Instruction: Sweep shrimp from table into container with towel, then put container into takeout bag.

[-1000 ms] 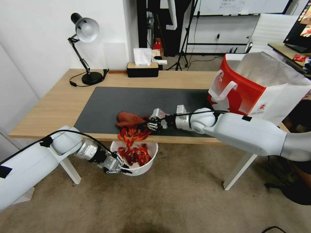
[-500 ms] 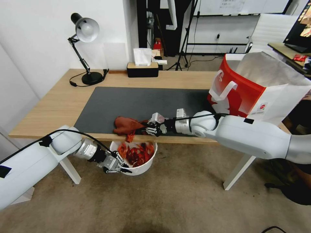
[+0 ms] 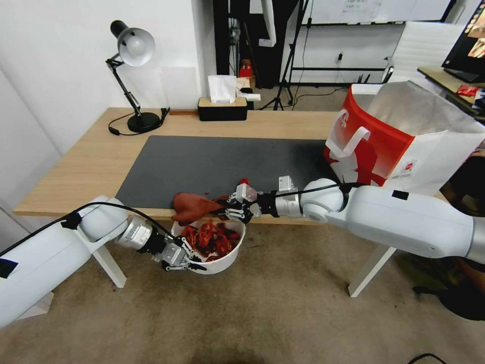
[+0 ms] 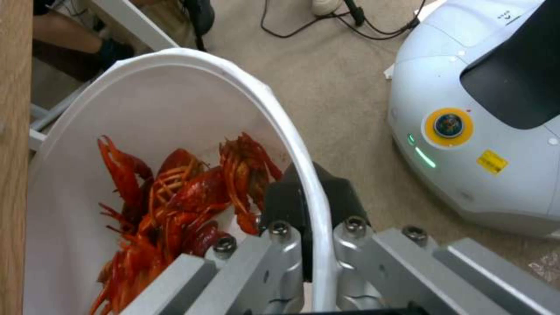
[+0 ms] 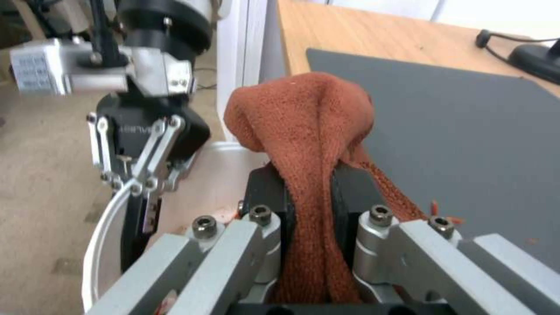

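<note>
Two grippers are at work along the table's near edge. From the head view's centre, the right gripper sits at about six o'clock, its fingers clamped on the towel, which bunches out past the fingertips and hangs over the edge (the right wrist view shows the rust-red cloth pinched between the two black pads). Below it, toward seven o'clock, the left gripper holds the container under the tabletop edge, one finger inside and one outside the white wall, clenched on the rim; in the left wrist view the rim runs straight between the pads. Most of the shrimp lie heaped in the bowl, bright red with legs and claws tangled. One small red piece lies on the dark mat just beside the right gripper's wrist, with a few tiny red specks near it. At about two o'clock the takeout bag stands open on the far right end of the table, foil lining showing, well apart from the bowl.
</note>
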Available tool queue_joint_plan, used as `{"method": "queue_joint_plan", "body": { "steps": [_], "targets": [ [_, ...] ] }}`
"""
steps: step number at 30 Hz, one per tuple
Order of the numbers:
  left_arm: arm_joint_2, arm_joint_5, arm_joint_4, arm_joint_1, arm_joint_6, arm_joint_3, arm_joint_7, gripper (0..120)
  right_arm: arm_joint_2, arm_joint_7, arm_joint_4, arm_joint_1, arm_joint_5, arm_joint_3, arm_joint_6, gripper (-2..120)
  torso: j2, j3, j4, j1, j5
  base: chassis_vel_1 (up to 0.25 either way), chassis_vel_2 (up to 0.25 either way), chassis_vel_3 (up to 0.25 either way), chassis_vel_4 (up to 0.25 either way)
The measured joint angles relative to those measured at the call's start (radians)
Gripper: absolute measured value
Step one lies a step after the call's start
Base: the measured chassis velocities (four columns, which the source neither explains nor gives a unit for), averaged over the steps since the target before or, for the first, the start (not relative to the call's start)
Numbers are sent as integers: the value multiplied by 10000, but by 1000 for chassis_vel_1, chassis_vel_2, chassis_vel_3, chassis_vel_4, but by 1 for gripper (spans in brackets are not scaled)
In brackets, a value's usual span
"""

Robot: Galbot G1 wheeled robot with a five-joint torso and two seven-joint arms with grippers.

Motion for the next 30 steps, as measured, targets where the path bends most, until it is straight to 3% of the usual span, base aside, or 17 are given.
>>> {"method": "queue_joint_plan", "body": {
  "steps": [13,20,30],
  "targets": [
    [0,5,-17,0,13,-2,-4,0,177,602,-479,-357,80,1707,3,10,-1,0,2,1,0,0,0,0,0],
    [-3,32,-35,35,14,-22,-4,0,4,1465,-797,-731,-757,2549,-417,10,-1,1,0,2,4,0,0,0,0],
    [-61,58,-41,-186,38,168,1,0,-548,2791,-467,-2252,-2014,4133,-1350,10,0,0,2,2,1,0,0,0,0]
  ]
}}
